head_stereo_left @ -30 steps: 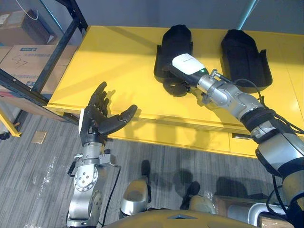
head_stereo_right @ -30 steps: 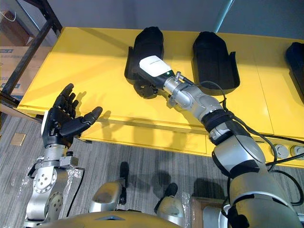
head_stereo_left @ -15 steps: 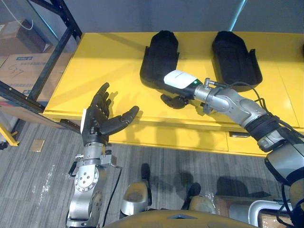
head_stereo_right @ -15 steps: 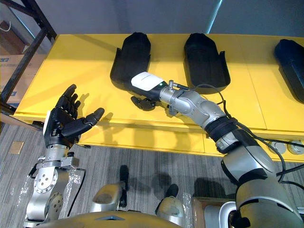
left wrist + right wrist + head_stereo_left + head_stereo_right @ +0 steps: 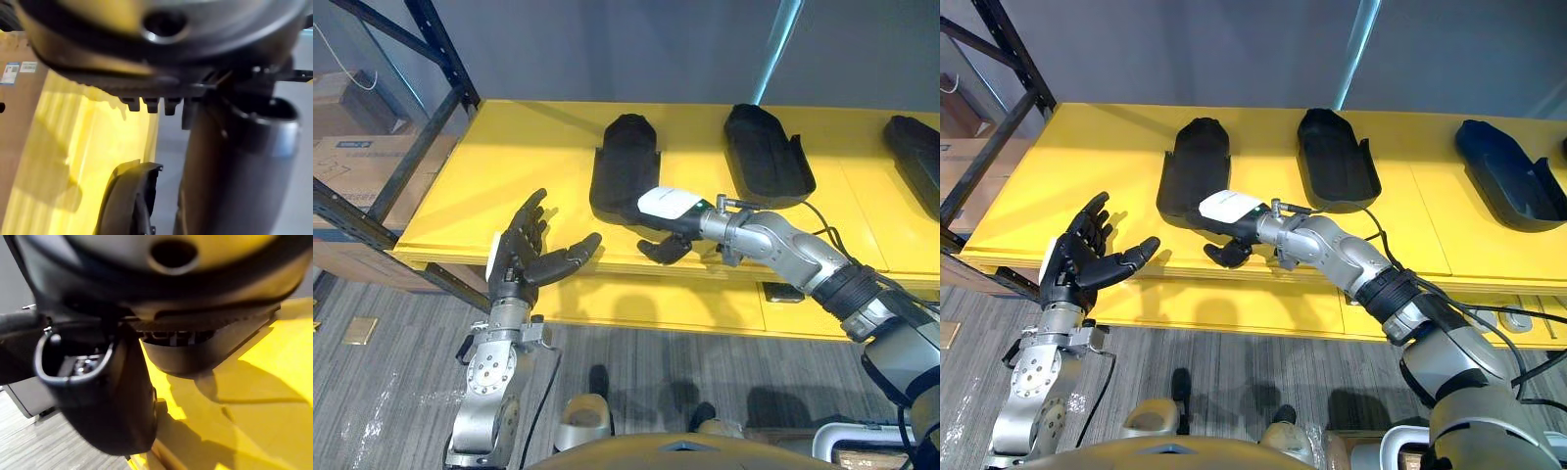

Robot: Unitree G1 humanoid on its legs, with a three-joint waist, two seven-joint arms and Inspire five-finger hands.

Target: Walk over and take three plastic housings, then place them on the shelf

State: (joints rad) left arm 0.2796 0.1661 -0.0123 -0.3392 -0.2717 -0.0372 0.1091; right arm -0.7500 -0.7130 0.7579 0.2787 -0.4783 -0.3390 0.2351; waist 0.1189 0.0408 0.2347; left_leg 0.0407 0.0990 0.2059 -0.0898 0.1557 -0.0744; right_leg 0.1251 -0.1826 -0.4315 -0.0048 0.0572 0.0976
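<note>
Black housing [image 5: 625, 166] lengthwise away; right hand [image 5: 668, 217] open on near end; left hand [image 5: 517, 260] splayed

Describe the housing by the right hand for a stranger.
On the yellow table three dark plastic housings lie in a row. It is the leftmost housing, nearest the black rack. Unlike the middle housing and the rightmost housing, it has the right hand at its near end.

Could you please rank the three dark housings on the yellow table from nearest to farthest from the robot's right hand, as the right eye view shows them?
1. Left housing: right beside the right hand, which sits at its near end.
2. Middle housing: farther back, towards the centre.
3. Right housing: far off on the robot's right.
</note>
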